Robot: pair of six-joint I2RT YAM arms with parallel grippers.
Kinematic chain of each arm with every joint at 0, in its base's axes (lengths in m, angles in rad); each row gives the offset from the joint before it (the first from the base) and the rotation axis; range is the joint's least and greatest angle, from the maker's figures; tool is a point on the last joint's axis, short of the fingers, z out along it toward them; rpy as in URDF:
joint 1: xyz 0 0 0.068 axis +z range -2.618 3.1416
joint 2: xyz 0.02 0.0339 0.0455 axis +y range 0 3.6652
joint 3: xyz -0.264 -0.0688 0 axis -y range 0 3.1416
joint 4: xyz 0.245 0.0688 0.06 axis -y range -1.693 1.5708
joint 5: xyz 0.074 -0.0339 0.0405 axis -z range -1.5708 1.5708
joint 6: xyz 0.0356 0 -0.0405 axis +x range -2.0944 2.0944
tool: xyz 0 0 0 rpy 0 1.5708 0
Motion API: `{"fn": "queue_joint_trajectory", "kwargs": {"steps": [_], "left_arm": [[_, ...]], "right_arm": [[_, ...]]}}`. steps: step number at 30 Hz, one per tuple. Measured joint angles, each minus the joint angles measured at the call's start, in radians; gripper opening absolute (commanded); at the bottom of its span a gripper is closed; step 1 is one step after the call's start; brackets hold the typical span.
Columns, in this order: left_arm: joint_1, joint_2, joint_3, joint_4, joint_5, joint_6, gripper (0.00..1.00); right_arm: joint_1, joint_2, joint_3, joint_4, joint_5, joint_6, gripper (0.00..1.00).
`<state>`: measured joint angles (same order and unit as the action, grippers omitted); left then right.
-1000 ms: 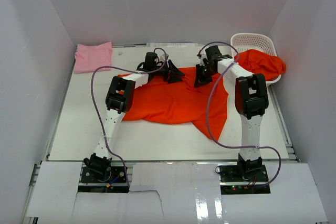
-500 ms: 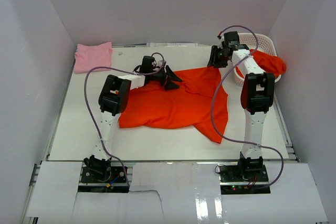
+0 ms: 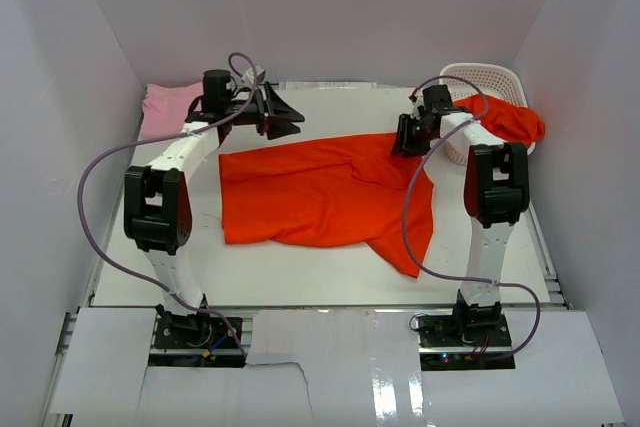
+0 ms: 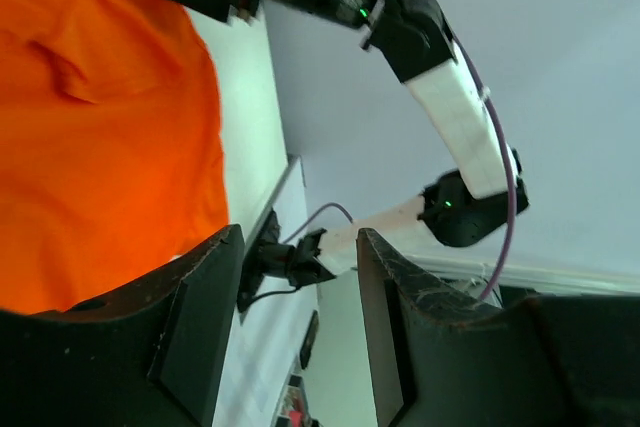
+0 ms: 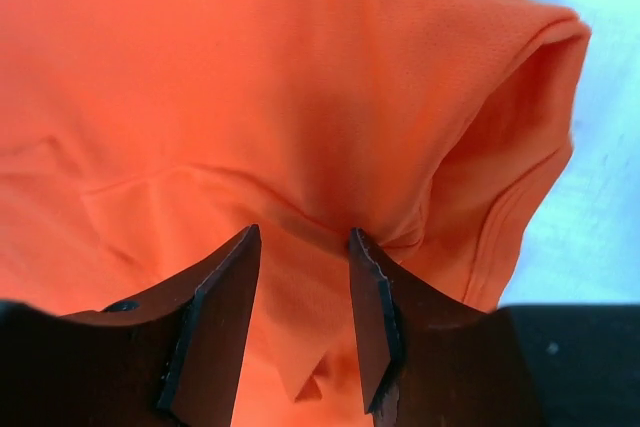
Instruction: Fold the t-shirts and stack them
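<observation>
Off the orange t-shirt (image 3: 320,192), left tool (image 3: 292,117) swung leftward.

Two orange-red t-shirts: spread t-shirt (image 3: 320,192) under the right gripper (image 3: 403,147), bunched t-shirt (image 3: 505,119) just beyond that gripper. One pink t-shirt (image 3: 160,112) beside the left gripper (image 3: 290,117). One white lattice basket (image 3: 490,75). Two grippers. One counter (image 3: 160,267).

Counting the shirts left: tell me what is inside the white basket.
A bunched orange-red t-shirt lies in the white basket, spilling over its rim. Anything beneath it is covered.
</observation>
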<state>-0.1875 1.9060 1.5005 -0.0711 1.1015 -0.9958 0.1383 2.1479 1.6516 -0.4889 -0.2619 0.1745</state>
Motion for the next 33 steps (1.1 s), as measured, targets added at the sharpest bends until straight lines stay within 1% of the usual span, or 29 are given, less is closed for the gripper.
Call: {"fn": "queue_joint_trajectory", "kwargs": {"steps": [2, 4, 7, 11, 14, 18, 23, 28, 33], "left_arm": [[0.054, -0.016, -0.022, -0.05, -0.003, 0.075, 0.59], [0.113, -0.014, -0.077, -0.13, -0.031, 0.167, 0.59], [0.176, 0.043, -0.135, -0.275, -0.137, 0.297, 0.59], [0.177, 0.114, -0.157, -0.432, -0.287, 0.422, 0.59], [0.166, 0.12, -0.153, -0.495, -0.358, 0.482, 0.59], [0.158, 0.126, -0.124, -0.535, -0.416, 0.526, 0.59], [0.159, 0.15, -0.111, -0.551, -0.467, 0.551, 0.59], [0.162, 0.175, -0.093, -0.566, -0.464, 0.551, 0.59], [0.162, 0.181, -0.087, -0.57, -0.461, 0.551, 0.59]], "right_arm": [[0.004, -0.046, -0.053, 0.011, -0.001, 0.001, 0.48], [0.013, -0.11, -0.127, 0.018, -0.003, 0.002, 0.48], [0.028, -0.188, -0.202, 0.021, -0.006, 0.002, 0.49], [0.052, -0.28, -0.303, 0.042, -0.002, 0.0, 0.49], [0.065, -0.331, -0.385, 0.051, 0.0, 0.0, 0.5], [0.066, -0.337, -0.431, 0.051, 0.0, -0.001, 0.5], [0.066, -0.303, -0.437, 0.056, 0.001, -0.002, 0.5], [0.066, -0.256, -0.424, 0.063, 0.005, -0.002, 0.5], [0.066, -0.206, -0.357, 0.058, 0.012, -0.001, 0.5]]}}
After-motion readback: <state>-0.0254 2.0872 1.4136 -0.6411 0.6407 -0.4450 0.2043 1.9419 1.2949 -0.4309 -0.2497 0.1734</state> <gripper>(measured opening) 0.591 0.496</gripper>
